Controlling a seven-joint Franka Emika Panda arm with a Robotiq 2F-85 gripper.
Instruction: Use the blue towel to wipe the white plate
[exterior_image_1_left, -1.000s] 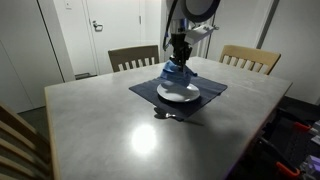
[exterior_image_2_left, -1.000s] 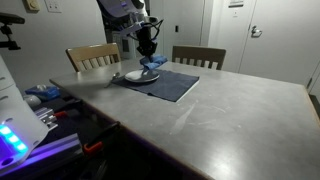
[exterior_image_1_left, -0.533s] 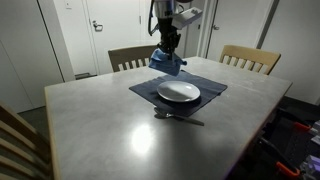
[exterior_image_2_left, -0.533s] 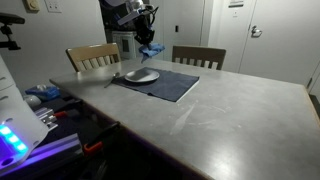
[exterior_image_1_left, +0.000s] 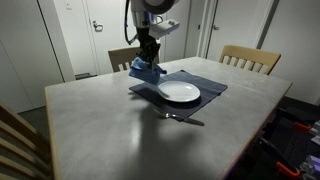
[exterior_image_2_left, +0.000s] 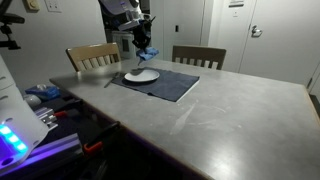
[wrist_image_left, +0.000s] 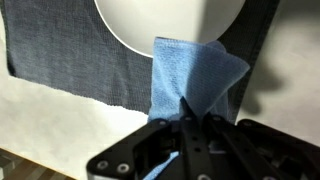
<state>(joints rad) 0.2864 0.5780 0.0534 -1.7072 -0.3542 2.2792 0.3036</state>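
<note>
The white plate (exterior_image_1_left: 179, 92) sits on a dark blue-grey placemat (exterior_image_1_left: 205, 82) on the table; it also shows in an exterior view (exterior_image_2_left: 141, 75) and at the top of the wrist view (wrist_image_left: 150, 25). My gripper (exterior_image_1_left: 149, 62) is shut on the blue towel (exterior_image_1_left: 146, 70), which hangs from the jaws above the placemat's edge, beside the plate and off it. In the wrist view the towel (wrist_image_left: 190, 80) hangs from my gripper (wrist_image_left: 190, 122) over the placemat (wrist_image_left: 60, 60). The towel also shows in an exterior view (exterior_image_2_left: 147, 54).
A fork or spoon (exterior_image_1_left: 180, 118) lies on the grey table (exterior_image_1_left: 120, 140) in front of the placemat. Two wooden chairs (exterior_image_1_left: 250, 58) (exterior_image_1_left: 125, 57) stand behind the table. A cluttered side bench (exterior_image_2_left: 40, 100) is beside it.
My gripper lifted off the plate with the towel and moved sideways away from the plate to the placemat's edge. The plate is now uncovered.
</note>
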